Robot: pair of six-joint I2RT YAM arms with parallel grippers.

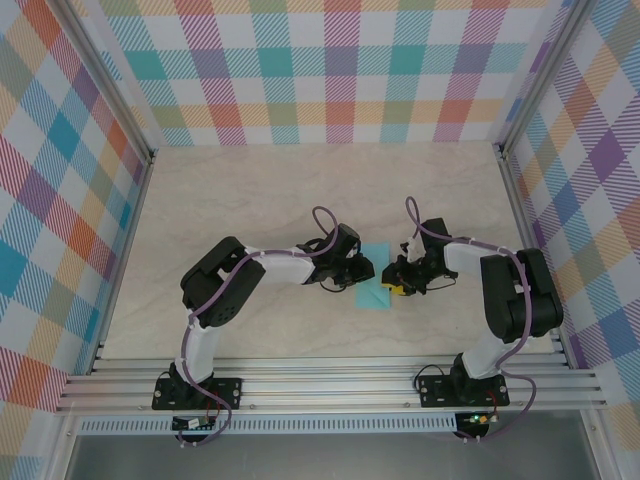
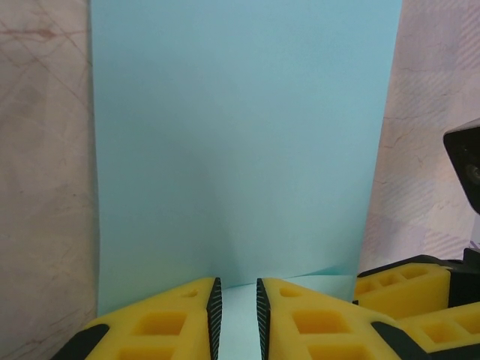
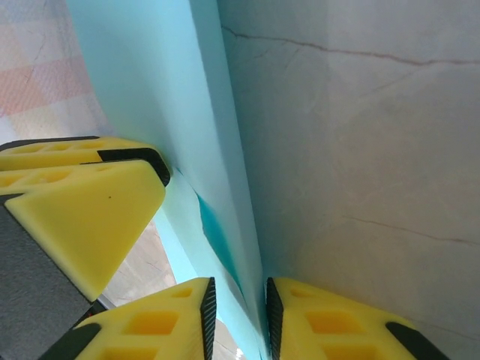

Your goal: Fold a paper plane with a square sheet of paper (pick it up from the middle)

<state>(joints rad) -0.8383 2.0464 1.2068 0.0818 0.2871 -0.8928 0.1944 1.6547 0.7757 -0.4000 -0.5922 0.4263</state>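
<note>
Table (image 1: pixel 250 190): pale, marbled, walled by bright checked panels (image 1: pixel 330 70). Metal rail (image 1: pixel 330 375) along the near edge carries both arm bases.

Sheet of paper (image 1: pixel 373 296): light blue, plain, near the middle of the table, between the two arms. From above it reads as a narrow strip with a slanted crease above its lower end, so partly folded. The exact fold cannot be made out.

Left gripper (image 1: pixel 357 270): at the sheet's left edge, arm reaching in from the left. In the left wrist view its yellow fingers (image 2: pixel 165 322) sit at the near edge of the sheet (image 2: pixel 240 150), which spreads flat and wide away from them. Left gripper (image 2: pixel 236 289) jaws narrow, with a thin slit between the black pads and paler paper showing in the slit. Cannot tell whether the pads pinch it. An upper layer's edge runs across just beyond the fingertips.

Right gripper (image 1: pixel 397 283): at the sheet's right edge, facing the left one, close by. Its fingers also show low on the right of the left wrist view (image 2: pixel 401 289), just beside the sheet.

Right wrist view: the sheet (image 3: pixel 142 90) rises as a tilted wall, its edge running down into the slit of the right gripper (image 3: pixel 238 289). Jaws narrow, paper between them; a real grip cannot be confirmed. A darker blue patch sits near the fingertips, shadow or crease. One left finger (image 3: pixel 82 202) touches the sheet's far face.
</note>
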